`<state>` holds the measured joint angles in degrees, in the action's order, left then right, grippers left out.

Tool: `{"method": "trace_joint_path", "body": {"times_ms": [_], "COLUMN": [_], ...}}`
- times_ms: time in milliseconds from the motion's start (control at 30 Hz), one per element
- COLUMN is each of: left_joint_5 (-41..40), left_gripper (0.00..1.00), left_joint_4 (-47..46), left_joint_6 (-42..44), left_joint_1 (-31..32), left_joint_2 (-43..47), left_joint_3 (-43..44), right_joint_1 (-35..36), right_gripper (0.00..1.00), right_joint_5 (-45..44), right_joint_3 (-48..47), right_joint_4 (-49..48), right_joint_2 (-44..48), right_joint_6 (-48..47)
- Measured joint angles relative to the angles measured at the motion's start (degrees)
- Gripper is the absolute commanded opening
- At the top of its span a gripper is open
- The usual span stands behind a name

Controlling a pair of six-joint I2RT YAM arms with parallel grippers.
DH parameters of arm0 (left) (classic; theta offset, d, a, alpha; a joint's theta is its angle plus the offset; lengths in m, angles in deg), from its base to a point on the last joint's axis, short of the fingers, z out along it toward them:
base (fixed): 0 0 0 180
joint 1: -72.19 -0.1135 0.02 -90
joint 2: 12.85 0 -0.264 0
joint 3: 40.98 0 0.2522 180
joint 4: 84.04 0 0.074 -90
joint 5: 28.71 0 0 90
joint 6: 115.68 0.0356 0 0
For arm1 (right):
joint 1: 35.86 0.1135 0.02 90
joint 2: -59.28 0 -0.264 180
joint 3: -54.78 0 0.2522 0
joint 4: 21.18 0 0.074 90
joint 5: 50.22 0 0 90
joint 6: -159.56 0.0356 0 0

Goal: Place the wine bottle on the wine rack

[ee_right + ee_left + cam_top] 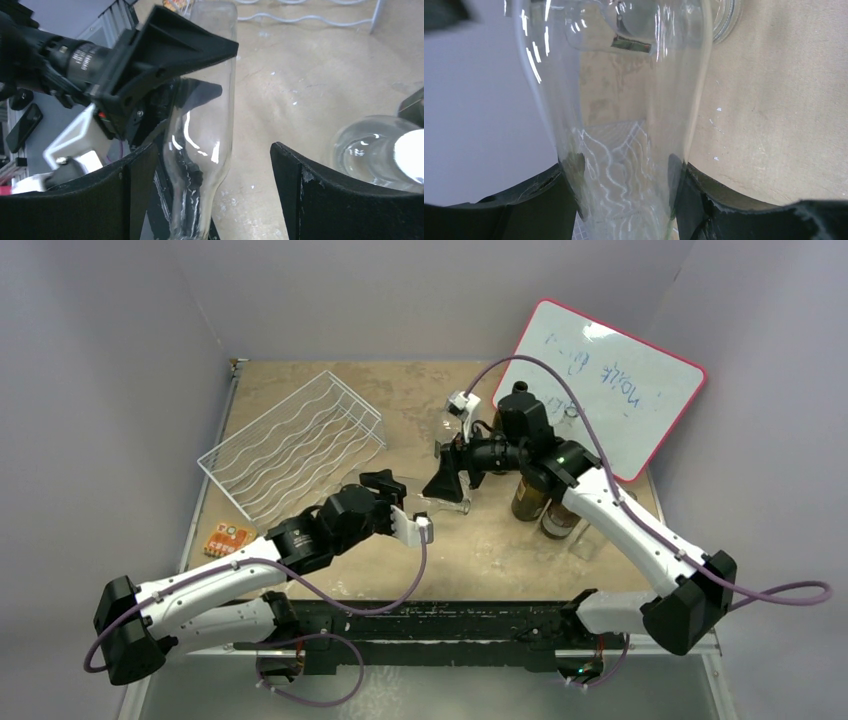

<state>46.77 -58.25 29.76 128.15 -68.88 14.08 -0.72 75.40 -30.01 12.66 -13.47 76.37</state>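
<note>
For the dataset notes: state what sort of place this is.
Probably a robotics lab test cell: plain grey walls box in a tabletop, a handwritten whiteboard leans at the back, and the wine rack sits out like a prop.

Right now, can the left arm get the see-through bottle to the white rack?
Probably yes. The left gripper is shut on the clear bottle, and the wine rack lies close on that arm's side with nothing between. The right gripper stands open around the bottle, so it shouldn't hold it back.
</note>
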Motion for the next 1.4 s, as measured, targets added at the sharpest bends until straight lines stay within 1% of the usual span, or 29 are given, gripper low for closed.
{"method": "trace_joint_path", "body": {"times_ms": [267, 367, 433, 500, 600, 667, 733, 833, 867, 900, 933, 967, 1000, 1067, 1100, 1133, 1167, 1233, 1400], "left_joint_5": [0.9, 0.8, 0.6, 0.4, 0.3, 0.2, -0.3, -1.0, -1.2, -1.4, -1.7, -1.9, -2.2, -2.7, -2.9, -3.0, -3.1, -3.3, -4.6], "left_gripper": [0.00, 0.00, 0.00, 0.00, 0.00, 0.00, 0.00, 0.00, 0.00, 0.00, 0.02, 0.04, 0.09, 0.21, 0.29, 0.36, 0.55, 0.64, 0.74], "left_joint_4": [-0.3, -0.3, -0.1, 0.3, 0.9, 1.3, 1.8, 2.0, 2.1, 2.3, 2.4, 2.5, 2.6, 2.9, 3.0, 3.1, 3.1, 3.5, 4.0], "left_joint_6": [1.3, 1.6, 2.6, 3.3, 4.3, 4.4, 4.5, 4.4, 4.4, 4.3, 4.3, 4.3, 4.2, 4.2, 4.2, 4.1, 4.0, 3.6, -0.3], "left_joint_1": [0.0, 0.0, 0.0, 0.0, 0.0, 0.0, 0.0, 0.0, 0.0, 0.0, 0.0, 0.0, 0.1, 0.1, 0.1, 0.1, 0.1, 0.3, 0.2], "left_joint_2": [1.7, 1.7, 1.7, 1.7, 1.7, 1.7, 1.7, 1.7, 1.7, 1.7, 1.8, 1.8, 1.8, 1.9, 1.9, 1.9, 1.9, 2.0, 2.7], "left_joint_3": [-0.7, -0.7, -0.7, -0.7, -0.7, -0.7, -0.7, -0.7, -0.7, -0.7, -0.7, -0.7, -0.7, -0.7, -0.7, -0.7, -0.7, -0.7, -0.4], "right_joint_1": [3.9, 5.3, 6.1, 6.6, 7.0, 7.0, 7.3, 7.8, 8.0, 8.2, 8.4, 8.5, 8.7, 9.0, 9.0, 9.1, 9.2, 9.4, 10.6], "right_gripper": [0.85, 0.81, 0.76, 0.69, 0.56, 0.51, 0.50, 0.55, 0.56, 0.55, 0.52, 0.44, 0.32, 0.07, 0.00, 0.00, 0.00, 0.00, 0.00], "right_joint_5": [0.4, 1.0, 1.4, 1.4, 1.3, 1.5, 1.4, 1.4, 1.3, 1.1, 0.9, 0.7, 0.5, 0.0, -0.2, -0.5, -0.7, -1.6, -5.1], "right_joint_3": [3.5, 4.4, 4.7, 4.9, 4.9, 5.0, 5.0, 5.0, 5.0, 5.0, 5.0, 5.0, 5.0, 5.0, 5.0, 5.0, 5.0, 5.0, 5.0], "right_joint_4": [-2.4, -3.4, -3.9, -4.2, -4.5, -4.7, -5.0, -5.5, -5.7, -5.8, -5.9, -6.0, -6.1, -6.4, -6.5, -6.6, -6.6, -6.6, -7.1], "right_joint_2": [-3.0, -3.7, -4.5, -5.3, -6.4, -6.8, -6.9, -7.1, -7.2, -7.3, -7.3, -7.3, -7.4, -7.5, -7.6, -7.6, -7.6, -7.6, -7.1], "right_joint_6": [0.5, 0.7, 0.7, 0.7, 1.0, 0.7, 0.8, 0.8, 0.8, 0.8, 0.9, 0.9, 1.0, 1.1, 1.1, 1.2, 1.3, 1.5, 2.8]}}
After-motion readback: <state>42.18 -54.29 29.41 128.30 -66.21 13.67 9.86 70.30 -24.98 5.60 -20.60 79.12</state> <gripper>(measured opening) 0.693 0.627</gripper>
